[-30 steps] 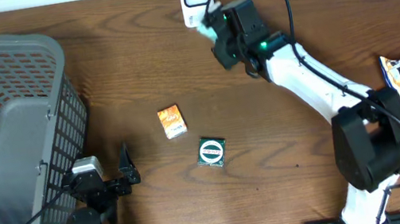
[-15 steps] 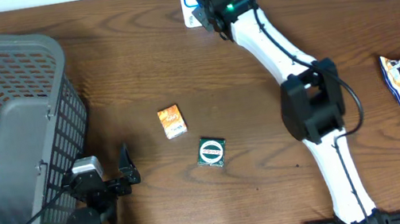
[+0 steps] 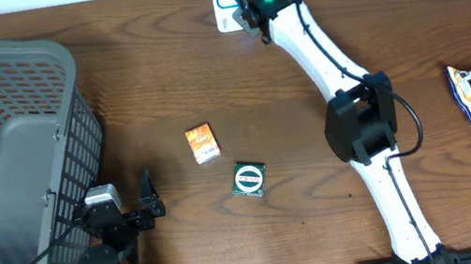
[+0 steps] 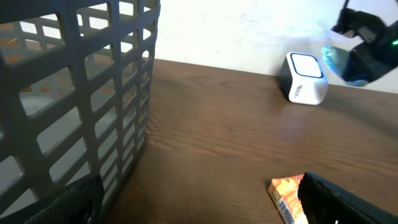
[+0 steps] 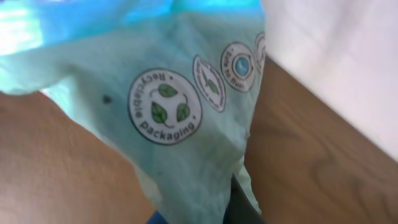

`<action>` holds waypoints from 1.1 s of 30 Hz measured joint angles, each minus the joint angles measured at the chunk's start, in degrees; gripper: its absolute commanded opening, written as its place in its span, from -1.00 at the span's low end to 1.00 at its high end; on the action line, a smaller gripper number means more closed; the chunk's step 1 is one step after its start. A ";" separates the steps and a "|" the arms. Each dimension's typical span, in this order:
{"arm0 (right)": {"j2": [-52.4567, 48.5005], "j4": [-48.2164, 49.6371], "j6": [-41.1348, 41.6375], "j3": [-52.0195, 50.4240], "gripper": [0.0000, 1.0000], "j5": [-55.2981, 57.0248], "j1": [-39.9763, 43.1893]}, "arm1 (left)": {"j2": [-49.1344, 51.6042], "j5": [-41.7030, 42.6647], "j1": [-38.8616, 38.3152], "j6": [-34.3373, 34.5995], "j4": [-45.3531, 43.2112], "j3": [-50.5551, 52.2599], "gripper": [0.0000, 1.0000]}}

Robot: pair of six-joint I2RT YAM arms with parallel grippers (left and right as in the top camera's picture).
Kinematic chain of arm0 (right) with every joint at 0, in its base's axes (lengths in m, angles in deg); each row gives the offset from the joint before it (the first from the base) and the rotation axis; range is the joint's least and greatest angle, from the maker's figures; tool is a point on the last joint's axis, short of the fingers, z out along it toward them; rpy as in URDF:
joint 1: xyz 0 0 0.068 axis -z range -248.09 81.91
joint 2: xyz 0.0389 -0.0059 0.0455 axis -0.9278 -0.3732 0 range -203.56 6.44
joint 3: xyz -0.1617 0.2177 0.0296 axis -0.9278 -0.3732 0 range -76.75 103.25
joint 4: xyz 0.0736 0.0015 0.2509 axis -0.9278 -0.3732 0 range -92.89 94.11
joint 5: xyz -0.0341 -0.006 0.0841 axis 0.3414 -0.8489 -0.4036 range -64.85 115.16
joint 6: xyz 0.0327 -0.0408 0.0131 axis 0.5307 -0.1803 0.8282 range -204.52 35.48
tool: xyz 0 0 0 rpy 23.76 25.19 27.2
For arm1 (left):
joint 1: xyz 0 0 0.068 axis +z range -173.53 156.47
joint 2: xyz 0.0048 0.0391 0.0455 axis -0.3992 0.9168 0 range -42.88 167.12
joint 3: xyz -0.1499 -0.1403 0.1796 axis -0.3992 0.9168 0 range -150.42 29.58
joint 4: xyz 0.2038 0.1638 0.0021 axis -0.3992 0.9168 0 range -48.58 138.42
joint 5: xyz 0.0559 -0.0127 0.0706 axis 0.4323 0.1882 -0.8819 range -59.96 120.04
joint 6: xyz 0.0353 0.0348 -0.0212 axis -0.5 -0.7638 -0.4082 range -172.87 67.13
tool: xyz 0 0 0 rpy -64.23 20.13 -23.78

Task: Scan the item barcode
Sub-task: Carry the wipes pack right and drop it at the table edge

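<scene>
Right arm (image 3: 316, 43) reaches to the far edge of the brown wooden counter (image 3: 162, 87); right jaws clenched on a pale green plastic packet (image 5: 168, 106) printed with recycling marks, held just beside the white cube-shaped scanner (image 4: 305, 78). Left jaws released, spread wide and empty, low over the counter beside the grey plastic mesh basket (image 3: 12, 158). A small orange box (image 3: 202, 143) and a green-and-black square packet (image 3: 249, 178) lie mid-counter, near each other, not touching.
</scene>
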 measured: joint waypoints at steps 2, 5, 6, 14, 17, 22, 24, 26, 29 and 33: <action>0.52 -3.91 1.33 0.83 -0.98 1.31 0.87 | 0.00 0.00 0.00 0.00 0.00 0.00 0.95; 1.55 -8.55 2.86 0.94 -0.98 4.63 3.61 | 0.00 0.00 0.00 0.00 0.00 0.00 0.95; 1.77 -9.33 3.21 1.01 -0.98 5.88 4.90 | 0.00 0.00 0.00 0.00 0.00 0.00 0.96; 2.47 -4.35 6.73 -2.91 -0.98 10.32 22.91 | 0.00 0.00 0.00 0.00 0.00 0.00 0.95; 2.47 -0.50 7.30 -6.86 -0.98 9.60 29.99 | 0.00 0.00 0.00 0.00 0.00 0.00 0.95; 2.47 2.93 8.74 -12.24 0.18 8.94 38.07 | 0.00 0.00 0.00 0.00 0.00 0.00 0.95; 2.47 3.26 10.54 -12.79 0.62 8.79 39.47 | 0.00 0.00 0.00 0.00 0.00 0.00 0.95; 2.51 2.99 12.39 -12.72 0.99 8.66 39.78 | 0.00 0.00 0.00 0.00 0.00 0.00 0.95; 2.84 0.72 14.43 -12.00 0.98 7.10 39.47 | 0.00 0.00 0.00 0.00 0.00 0.00 0.95; 5.09 -2.27 17.90 -10.78 0.99 0.74 38.95 | 0.00 0.00 0.00 0.00 0.00 0.00 0.95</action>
